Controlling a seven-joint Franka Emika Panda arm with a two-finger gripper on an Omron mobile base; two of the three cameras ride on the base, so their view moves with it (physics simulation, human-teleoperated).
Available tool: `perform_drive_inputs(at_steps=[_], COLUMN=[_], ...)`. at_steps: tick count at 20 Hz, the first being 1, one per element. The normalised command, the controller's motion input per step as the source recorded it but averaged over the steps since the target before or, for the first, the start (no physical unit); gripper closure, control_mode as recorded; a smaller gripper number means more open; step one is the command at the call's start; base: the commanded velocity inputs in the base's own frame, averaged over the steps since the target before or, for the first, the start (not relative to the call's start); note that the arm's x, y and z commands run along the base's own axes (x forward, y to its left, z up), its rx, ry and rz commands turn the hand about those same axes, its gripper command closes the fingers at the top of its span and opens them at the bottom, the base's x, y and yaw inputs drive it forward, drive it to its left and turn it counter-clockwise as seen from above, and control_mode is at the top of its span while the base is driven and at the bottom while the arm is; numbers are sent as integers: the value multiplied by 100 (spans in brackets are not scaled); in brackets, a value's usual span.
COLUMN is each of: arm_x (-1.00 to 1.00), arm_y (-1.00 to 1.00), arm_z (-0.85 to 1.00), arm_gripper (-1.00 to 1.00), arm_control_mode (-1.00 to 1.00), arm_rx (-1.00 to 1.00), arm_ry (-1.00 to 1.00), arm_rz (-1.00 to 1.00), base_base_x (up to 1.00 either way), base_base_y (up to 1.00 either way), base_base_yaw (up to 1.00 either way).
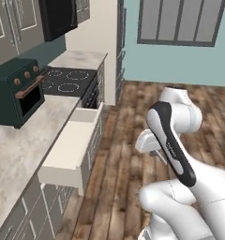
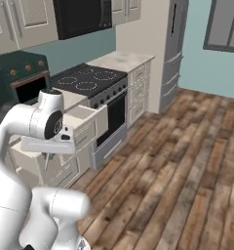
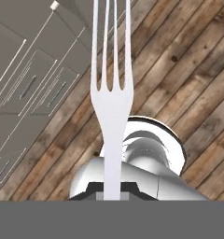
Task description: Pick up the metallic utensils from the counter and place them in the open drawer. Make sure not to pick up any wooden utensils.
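Note:
A pale silvery fork (image 3: 112, 107), one of the metallic utensils, stands up between my fingertips in the hand view, tines pointing toward the wood floor. My gripper (image 3: 112, 192) is shut on its handle. In the right base view the fork (image 2: 47, 161) hangs down from my gripper (image 2: 47, 154), just in front of the cabinet fronts. In the left base view my gripper (image 1: 157, 153) hovers over the floor, right of the open drawer (image 1: 70, 143), whose cream inside shows nothing in it. The open drawer (image 2: 85, 118) juts out beside the stove. The island counter and the wooden utensils are out of view.
A dark green toaster oven (image 1: 18, 91) sits on the wall counter (image 1: 16, 150) left of the drawer. A black stove (image 2: 89, 80) stands beyond it, then more cabinets and a tall fridge (image 2: 173, 53). Wood floor (image 2: 187, 171) spreads to the right.

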Motion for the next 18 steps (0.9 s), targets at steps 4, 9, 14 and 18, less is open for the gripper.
perform_drive_inputs(at_steps=[4,9,14,18], arm_x=[0,0,0,0], arm_y=[0,0,0,0], arm_z=[0,0,0,0], arm_gripper=[100,100,100,100], arm_control_mode=[100,100,100,100], arm_rx=[0,0,0,0], arm_ry=[0,0,0,0], arm_rz=[0,0,0,0], base_base_x=[81,32,0,0], base_base_y=[54,18,0,0], base_base_yaw=[1,0,0,0])
